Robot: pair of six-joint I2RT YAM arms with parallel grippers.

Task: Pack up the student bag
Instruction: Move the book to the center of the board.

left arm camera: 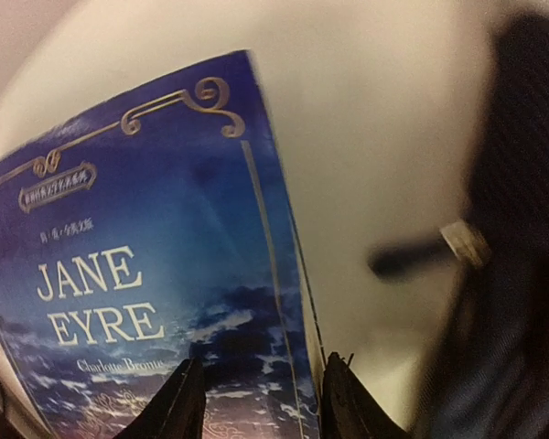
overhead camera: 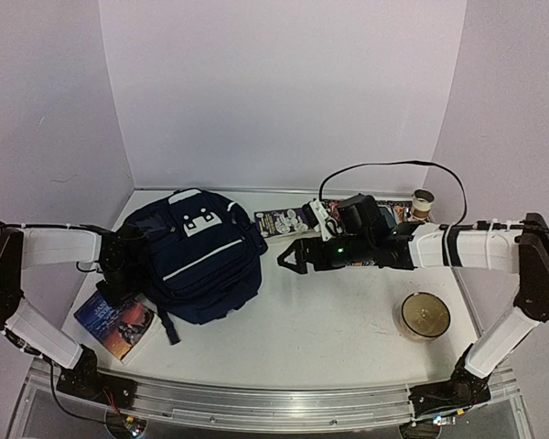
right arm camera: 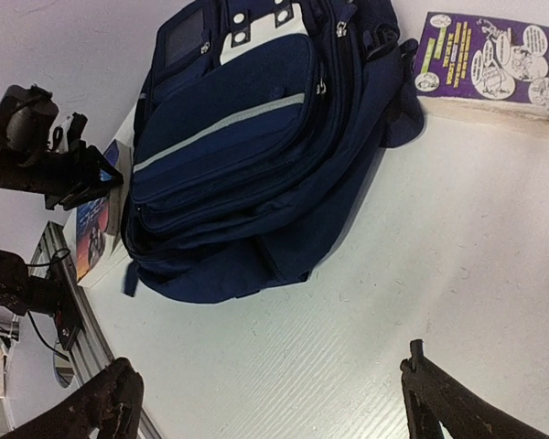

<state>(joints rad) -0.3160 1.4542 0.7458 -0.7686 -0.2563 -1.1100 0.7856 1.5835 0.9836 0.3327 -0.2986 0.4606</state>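
Observation:
The student bag (overhead camera: pixel 199 258), dark navy with white stripe and patches, lies on the table left of centre; it also shows in the right wrist view (right arm camera: pixel 256 155) and as a dark blur in the left wrist view (left arm camera: pixel 522 293). My left gripper (overhead camera: pixel 119 270) is at the bag's left side, above a blue "Jane Eyre" book (overhead camera: pixel 117 326). In its wrist view the left gripper (left arm camera: pixel 261 393) is open, its jaws apart over the book's (left arm camera: pixel 137 274) right edge. My right gripper (overhead camera: pixel 291 257) is open and empty, just right of the bag, over bare table (right arm camera: pixel 274 398).
A purple comic booklet (overhead camera: pixel 288 220) lies behind the right gripper, also in the right wrist view (right arm camera: pixel 494 55). A small roll (overhead camera: pixel 424 203) stands at the back right. A round clear-lidded container (overhead camera: pixel 425 315) sits front right. Walls enclose the table.

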